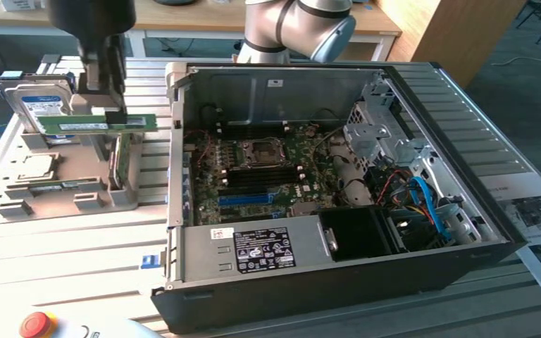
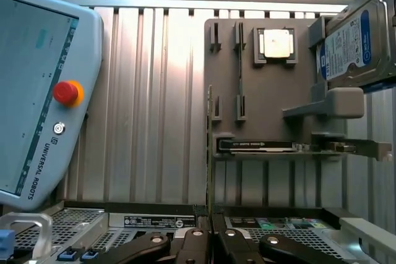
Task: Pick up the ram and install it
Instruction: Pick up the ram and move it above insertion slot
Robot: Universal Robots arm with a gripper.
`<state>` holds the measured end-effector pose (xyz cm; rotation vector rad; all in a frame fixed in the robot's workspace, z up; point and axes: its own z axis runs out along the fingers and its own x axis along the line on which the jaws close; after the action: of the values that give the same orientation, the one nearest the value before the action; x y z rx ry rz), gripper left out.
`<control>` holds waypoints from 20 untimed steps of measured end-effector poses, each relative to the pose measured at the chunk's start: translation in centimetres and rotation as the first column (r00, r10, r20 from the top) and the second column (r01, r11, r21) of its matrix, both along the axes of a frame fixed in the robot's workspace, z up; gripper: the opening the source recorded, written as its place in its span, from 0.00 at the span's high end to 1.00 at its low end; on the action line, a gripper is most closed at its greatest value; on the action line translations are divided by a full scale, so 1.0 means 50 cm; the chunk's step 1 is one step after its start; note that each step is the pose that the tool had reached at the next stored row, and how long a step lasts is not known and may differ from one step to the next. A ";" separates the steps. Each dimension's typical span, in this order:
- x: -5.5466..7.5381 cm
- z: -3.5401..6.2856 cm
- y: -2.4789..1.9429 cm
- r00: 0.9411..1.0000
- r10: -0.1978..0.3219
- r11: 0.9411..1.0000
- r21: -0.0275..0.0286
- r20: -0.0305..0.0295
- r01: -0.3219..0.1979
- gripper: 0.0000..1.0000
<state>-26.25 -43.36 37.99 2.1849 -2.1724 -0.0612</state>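
My gripper (image 1: 101,111) hangs over the grey parts holder (image 1: 92,201) at the exterior view's left, shut on the ram (image 1: 96,124). The ram is a long green stick with a pale label, held level above the holder and clear of it. In the wrist view the ram (image 2: 210,153) shows edge-on as a thin line running out from between my closed black fingers (image 2: 195,242). The open computer case (image 1: 496,232) lies to the exterior view's right of the gripper, with its motherboard (image 1: 294,158) exposed and a bright-blue slot (image 1: 251,199) near the front.
The holder (image 2: 272,91) also carries a CPU (image 2: 276,44), a blue-labelled hard drive (image 2: 352,35) and a wider card standing on edge (image 2: 278,146). A teach pendant (image 2: 37,91) with a red stop button lies on the slatted table. Cables and a drive cage crowd the case's right side.
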 end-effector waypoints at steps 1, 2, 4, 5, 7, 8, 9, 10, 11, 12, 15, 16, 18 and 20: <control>0.008 0.000 -0.0003 1.000 0.000 1.000 0.000 0.000 0.000 0.88; 0.017 0.000 -0.0005 1.000 0.000 1.000 0.000 -0.001 0.000 0.88; 0.033 0.000 -0.0012 1.000 0.000 1.000 0.000 -0.001 0.000 0.88; 0.042 0.000 -0.0016 1.000 0.000 1.000 0.000 -0.001 0.000 0.88; 0.058 0.000 -0.0024 1.000 0.000 1.000 0.000 -0.001 0.000 0.88; 0.066 0.000 -0.0028 1.000 0.000 1.000 0.000 -0.002 0.000 0.88; 0.076 0.000 -0.0033 1.000 0.000 1.000 0.000 -0.002 0.000 0.88; 0.084 0.000 -0.0039 1.000 0.000 1.000 0.000 -0.002 0.000 0.88; 0.093 0.000 -0.0043 1.000 0.000 1.000 0.000 -0.002 0.000 0.88; 0.101 0.000 -0.0048 1.000 0.000 1.000 0.000 -0.003 0.000 0.88; 0.127 0.000 -0.0063 1.000 0.000 1.000 0.000 -0.003 0.000 0.88; 0.135 0.000 -0.0066 1.000 0.000 1.000 0.000 -0.003 0.000 0.88; 0.152 0.000 -0.0074 1.000 0.000 1.000 0.000 -0.003 0.000 0.88; 0.169 0.000 -0.0081 1.000 0.000 1.000 0.000 -0.004 0.000 0.88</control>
<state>-17.82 -43.77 37.99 2.1829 -2.1705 -0.0651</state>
